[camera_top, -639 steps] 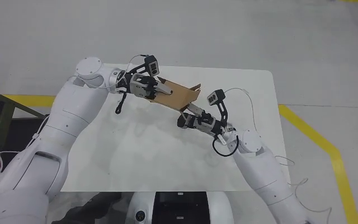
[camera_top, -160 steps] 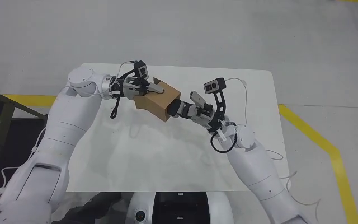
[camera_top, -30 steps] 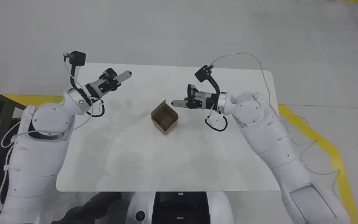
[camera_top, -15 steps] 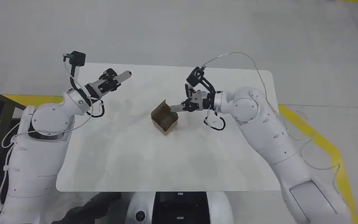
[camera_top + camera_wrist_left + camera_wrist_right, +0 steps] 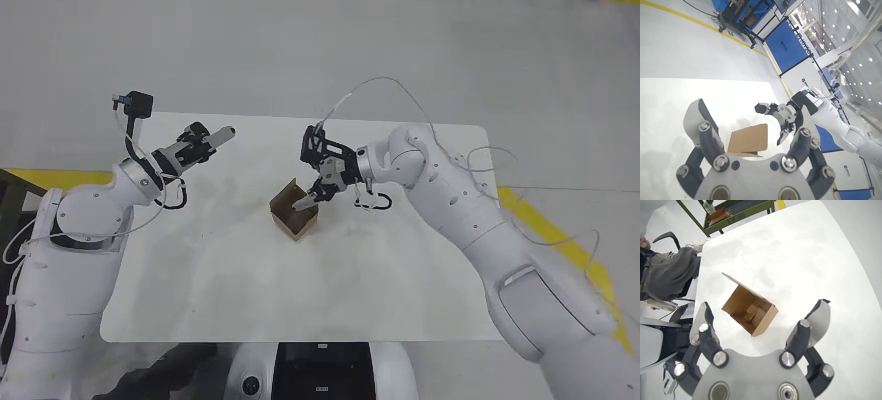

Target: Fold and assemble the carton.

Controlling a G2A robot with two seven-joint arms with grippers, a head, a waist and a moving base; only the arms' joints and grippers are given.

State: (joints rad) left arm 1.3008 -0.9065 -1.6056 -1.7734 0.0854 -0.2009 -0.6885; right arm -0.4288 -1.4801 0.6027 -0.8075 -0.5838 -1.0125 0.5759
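Bench [image 5: 250,280]: white. It carries the carton near its middle.
Carton [image 5: 294,211]: a few seconds ago I had it held up between both arms. Now it stands free on the bench, mouth up. One flap is raised on the side toward the left arm, and the folded tabs are locked across the floor. I judge the base done and the top still to close.
Right end effector [image 5: 315,192]: fingers spread wide, holding nothing. Over the last second it has swung from beside the carton to just above its near rim, tips pointing mostly sideways and slightly down. From its wrist camera the open mouth lies between the fingers. I cannot tell whether a fingertip touches the cardboard.
Left end effector [image 5: 218,134]: spread wide and empty. It is now parked near the far bench corner, well apart from the carton.
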